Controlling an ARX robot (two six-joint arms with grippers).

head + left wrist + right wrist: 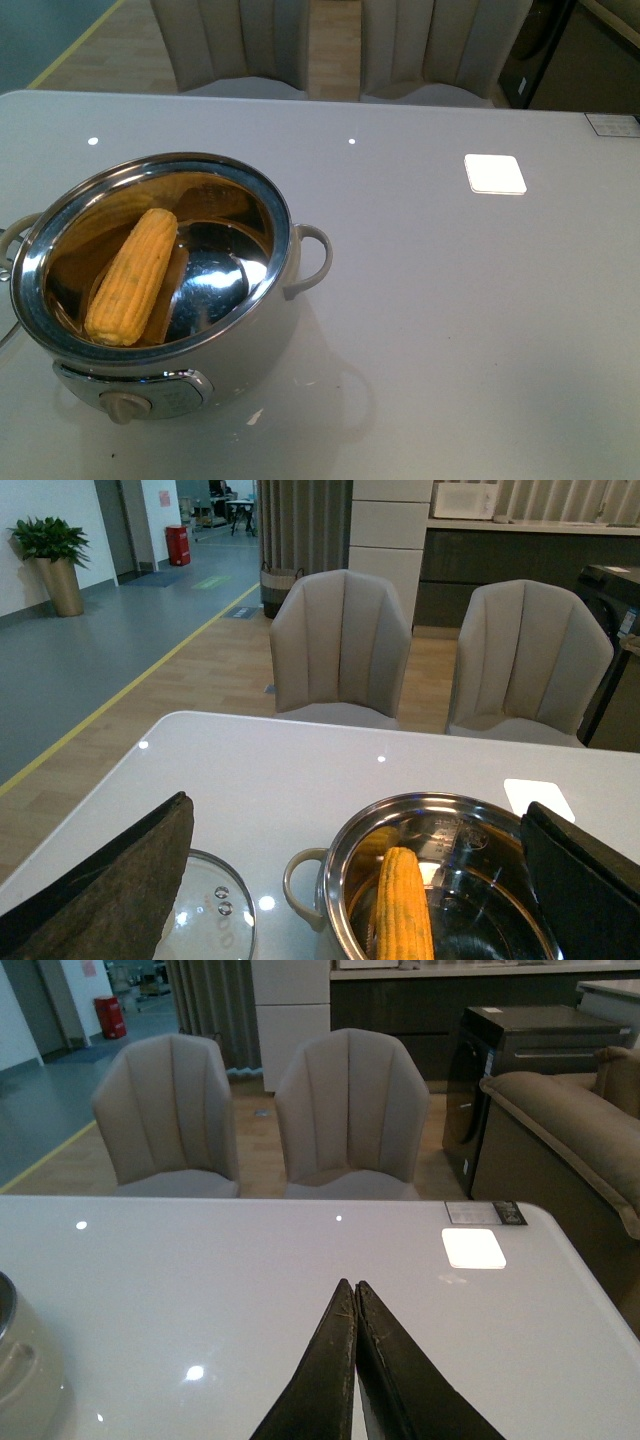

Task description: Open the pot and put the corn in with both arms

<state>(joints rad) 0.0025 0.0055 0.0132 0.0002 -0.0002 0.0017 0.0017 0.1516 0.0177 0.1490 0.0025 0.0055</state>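
The cream-white pot stands uncovered at the table's front left, its steel rim and beige dial facing me. The yellow corn lies slanted inside it, also seen as the corn in the left wrist view within the pot. The pot's glass lid lies flat on the table beside the pot. My left gripper is held open short of the pot, its dark fingers wide apart and empty. My right gripper is shut on nothing above bare table, off to the side of the pot. Neither arm shows in the front view.
Two beige chairs stand behind the table's far edge. A bright square light reflection lies on the tabletop at right. A sofa and a dark cabinet stand beyond the table's right end.
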